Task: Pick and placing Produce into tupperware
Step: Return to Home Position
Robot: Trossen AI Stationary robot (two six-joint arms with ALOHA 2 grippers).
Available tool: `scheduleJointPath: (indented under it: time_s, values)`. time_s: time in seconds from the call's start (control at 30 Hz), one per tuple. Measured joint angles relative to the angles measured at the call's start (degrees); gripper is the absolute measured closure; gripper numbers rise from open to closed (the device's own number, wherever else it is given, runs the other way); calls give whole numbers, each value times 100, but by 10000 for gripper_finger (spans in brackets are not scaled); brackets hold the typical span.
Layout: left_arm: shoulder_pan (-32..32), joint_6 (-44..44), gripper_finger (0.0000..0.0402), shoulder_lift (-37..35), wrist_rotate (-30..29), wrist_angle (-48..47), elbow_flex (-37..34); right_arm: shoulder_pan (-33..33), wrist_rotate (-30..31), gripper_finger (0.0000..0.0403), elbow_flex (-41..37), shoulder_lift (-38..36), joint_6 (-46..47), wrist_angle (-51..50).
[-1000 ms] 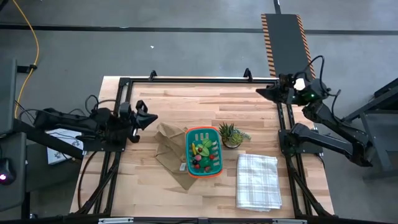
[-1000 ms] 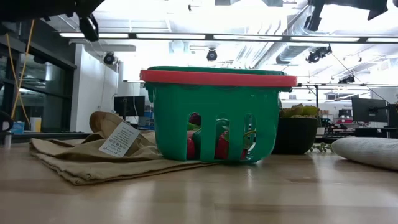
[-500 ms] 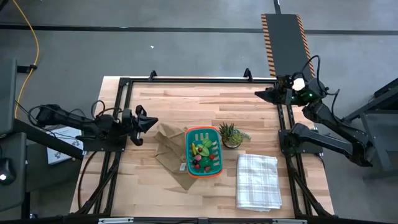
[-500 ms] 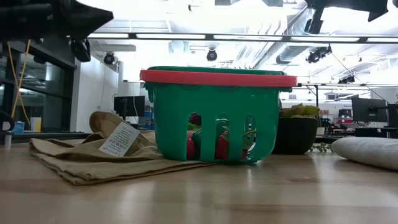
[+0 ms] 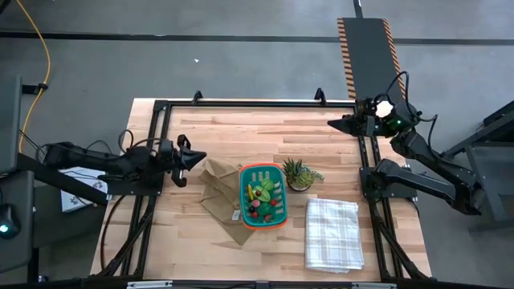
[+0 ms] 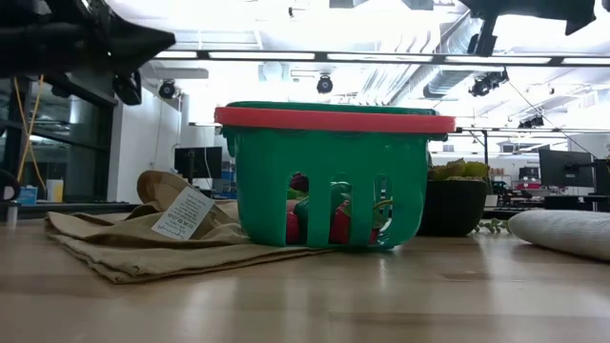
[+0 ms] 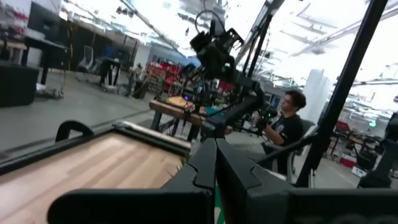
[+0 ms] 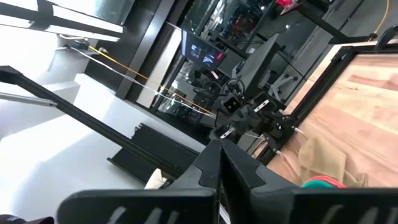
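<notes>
Table (image 5: 241, 128) | tupperware (image 5: 261, 166) mid w/ produce (image 5: 260, 193) in | left gripper (image 5: 197, 156) at L edge, right gripper (image 5: 333, 123) far-R corner (both pinched closed)

Glossy plastic tupperware (image 6: 262, 181), paper bag (image 6: 114, 250) (matt, creased), smooth wooden table (image 5: 241, 132).

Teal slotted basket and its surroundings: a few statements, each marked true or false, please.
The teal slotted plastic basket with an orange rim holds red and green toy produce. True.
The left gripper grips a red ball. False: it is shut on nothing, near the brown paper bag.
The spiky green potted plant stands inside the basket. False: it stands beside it.
The white checked cloth lies apart from the basket. True.
The right gripper hovers over the basket. False: it is near the table's far right corner.
</notes>
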Motion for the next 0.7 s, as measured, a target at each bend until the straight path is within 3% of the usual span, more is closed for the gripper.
scheduleJointPath:
  time_s: [0.2,0.53,0.7]
  values:
    - [851,-431,401,0,1152,-207,0,0,-13,403,0,-4,-8,-22]
    - [1051,-340,401,-2,1485,-728,0,0,-12,403,0,-9,-46,-21]
    - [1051,-471,401,-58,1770,-1758,0,0,-64,403,0,-9,-74,-35]
